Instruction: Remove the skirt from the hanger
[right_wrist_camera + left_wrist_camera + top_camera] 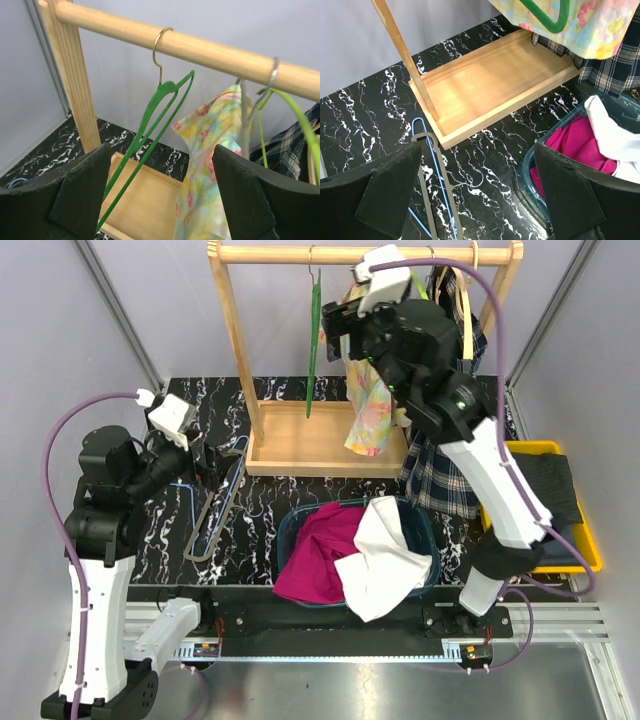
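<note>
Top view, rack [300,440]: wooden, at 12 o'clock on the marbled table [260,502], with a rail across its top.
Top view, floral skirt [366,410]: hangs from the rail, its hem over the rack's base.
Top view, right gripper [338,328]: up by the rail, at 9 o'clock of the skirt's top, between it and an empty green hanger [314,340]. I cannot tell the finger gap here.
Top view, left gripper [207,461]: high over the table at 9 o'clock.
Top view, basket [283,532]: at 6 o'clock, holding a magenta cloth [315,555] and a white cloth [385,555].
Top view, plaid garment [440,480]: hangs at 3 o'clock of the skirt.
Left wrist, pincer: 2 fingers [390,195] spread wide, nothing between them.
Left wrist, below the fingers: a grey hanger [425,187] and a blue hanger [415,126] lie flat on the table at 7 o'clock.
Left wrist, skirt: at 1 o'clock, above the rack's base, well apart from the fingers.
Right wrist, pincer: 2 fingers [82,195] spread wide, holding nothing.
Right wrist, skirt: at 5 o'clock, hanging under the rail [200,47], its top among the hooks.
Right wrist, lime-green hanger [296,120]: at 3 o'clock. I cannot tell whether it carries the skirt.
</note>
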